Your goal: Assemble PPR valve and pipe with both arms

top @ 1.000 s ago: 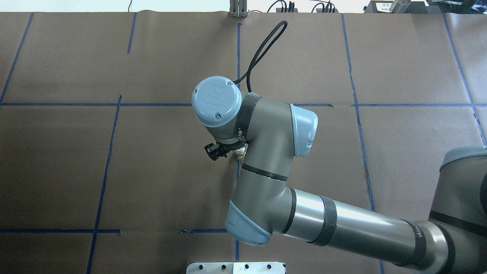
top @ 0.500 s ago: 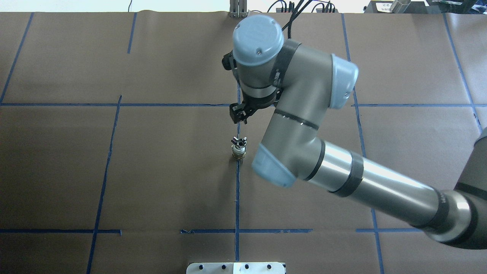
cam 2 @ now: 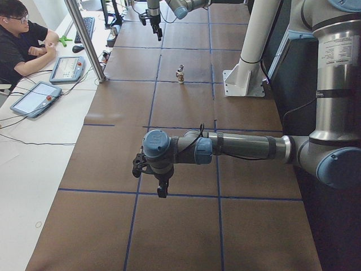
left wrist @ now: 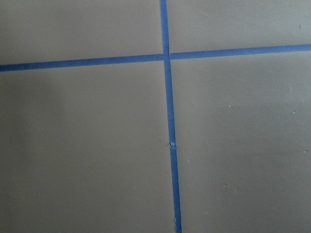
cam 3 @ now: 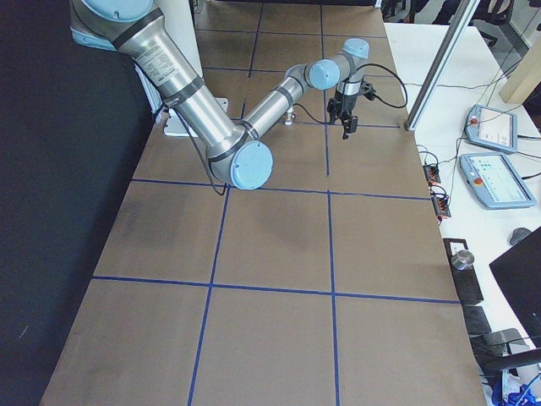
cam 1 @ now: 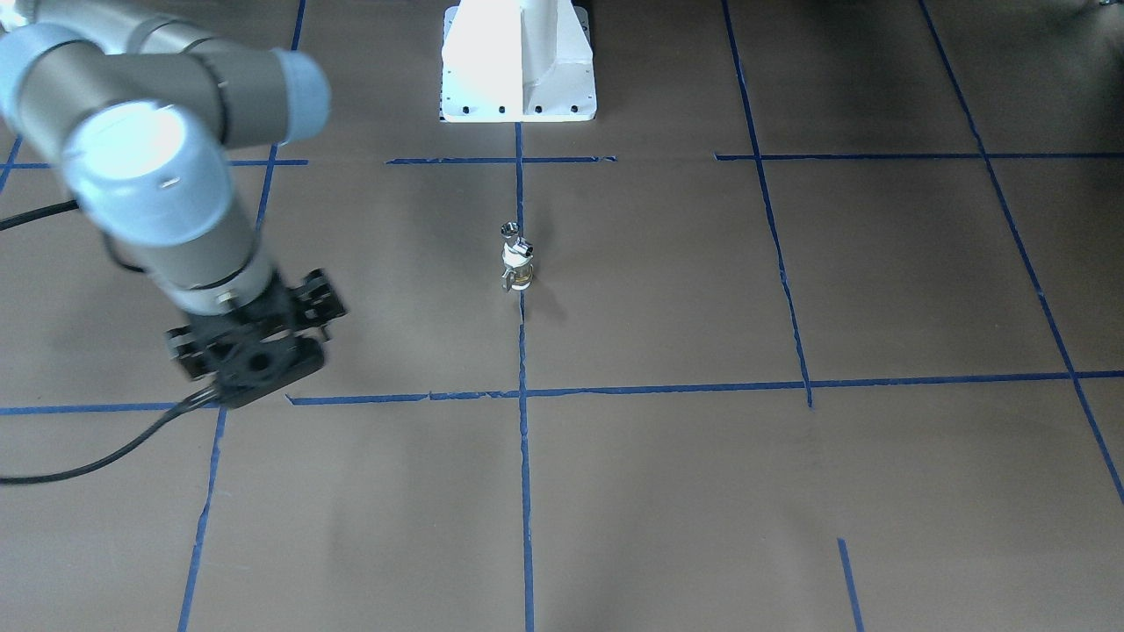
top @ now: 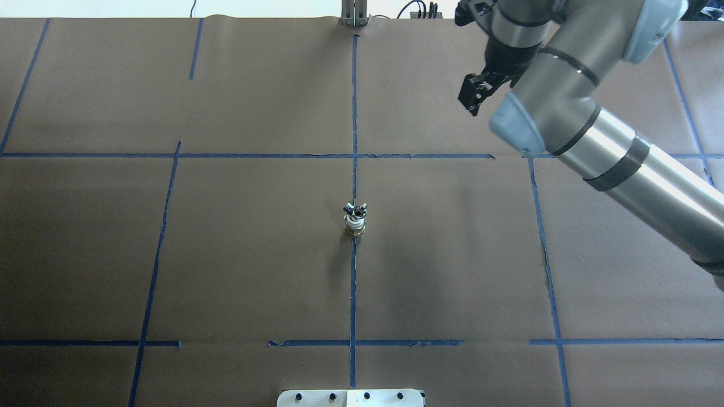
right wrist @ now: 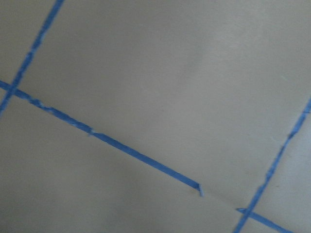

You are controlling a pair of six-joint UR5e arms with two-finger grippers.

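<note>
**Valve and pipe joined upright at table centre, both grippers apart from them**

At the left end of the table (cam 2: pixel 186 237), the left arm (cam 2: pixel 242 147) is stretched well above the brown paper. The left gripper (cam 2: pixel 162 191) is pointed down near a crossing of blue tape lines (left wrist: pixel 167 145). Whether its fingers are spread cannot be told.

At the centre, the PPR valve (top: pixel 354 224) is seen standing upright on the middle tape line (top: pixel 353 282), with the pipe (top: pixel 354 211) seated on its top end.

At the far right, the right arm (top: pixel 622 152) is held high. The right gripper (top: pixel 470 99) is seen with its fingers spread and holding nothing, well apart from the valve.
</note>
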